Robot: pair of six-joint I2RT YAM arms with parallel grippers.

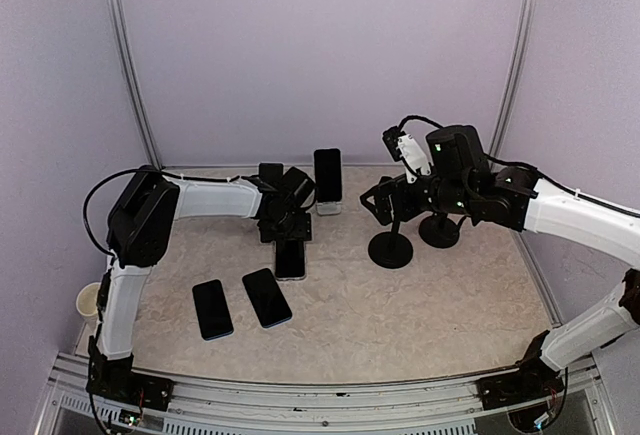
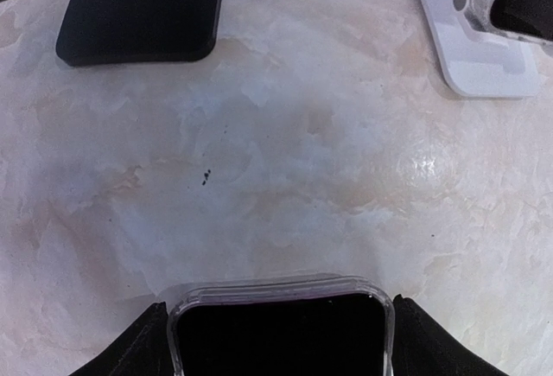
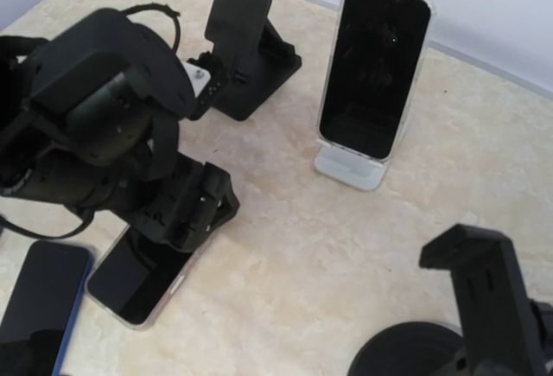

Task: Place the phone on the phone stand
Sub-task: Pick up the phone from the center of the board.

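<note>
Marble-look bench (image 1: pixel 420 305), and the phone (image 1: pixel 290 258) is laid flat on it in a clear case, near the black stand (image 1: pixel 271 176). The left arm is stretched out across the bench with the wrist bent down, and the left gripper (image 1: pixel 288 240) is clamped on the phone's sides. The right arm is held over the round stands (image 1: pixel 390 248). The right gripper (image 1: pixel 378 200) is released.

Items hidden or cut off:

1. Phone (image 2: pixel 281 328), left wrist view, 6 o'clock: lower body cut by the bottom edge.
2. Left gripper (image 2: pixel 278 305): fingers (image 2: pixel 130 350) mostly out of frame; they grip the case.
3. Black stand (image 2: pixel 138 13), 11 o'clock: top cut off.
4. White stand (image 2: pixel 479 56), 1 o'clock: cropped.
5. Right gripper (image 1: pixel 380 200), top view, 3 o'clock: jaws dark, but open.
6. Blue-edged phone (image 3: pixel 39 307), right wrist view, 8 o'clock: cropped.
</note>
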